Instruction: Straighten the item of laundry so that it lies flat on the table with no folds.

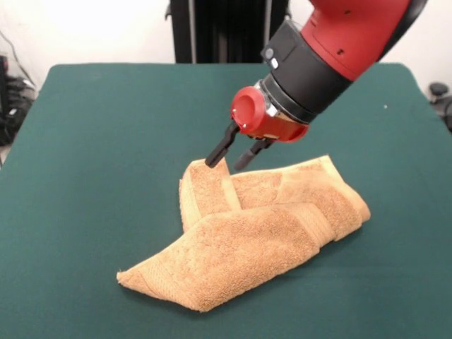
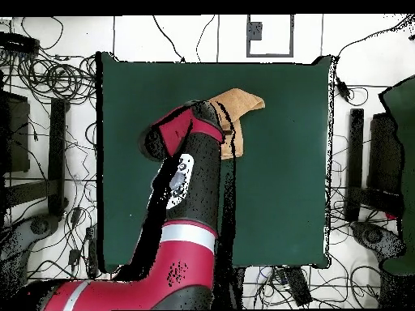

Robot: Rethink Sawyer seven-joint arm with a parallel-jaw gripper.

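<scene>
The golden-tan towel (image 1: 261,229) lies crumpled on the dark green table (image 1: 92,141), folded over itself in several layers, with one corner pointing toward the near left. In the overhead view only part of the towel (image 2: 239,104) shows beyond the arm. My gripper (image 1: 228,159) hangs from the red and black arm just above the towel's far edge. Its two black fingers are spread apart and hold nothing. The left fingertip (image 1: 212,161) is at or just above the raised far fold; I cannot tell whether it touches.
The robot's black pedestal (image 1: 226,28) stands behind the table's far edge. Cables and equipment (image 2: 49,81) lie on the floor around the table. The arm (image 2: 190,210) covers much of the table's middle in the overhead view.
</scene>
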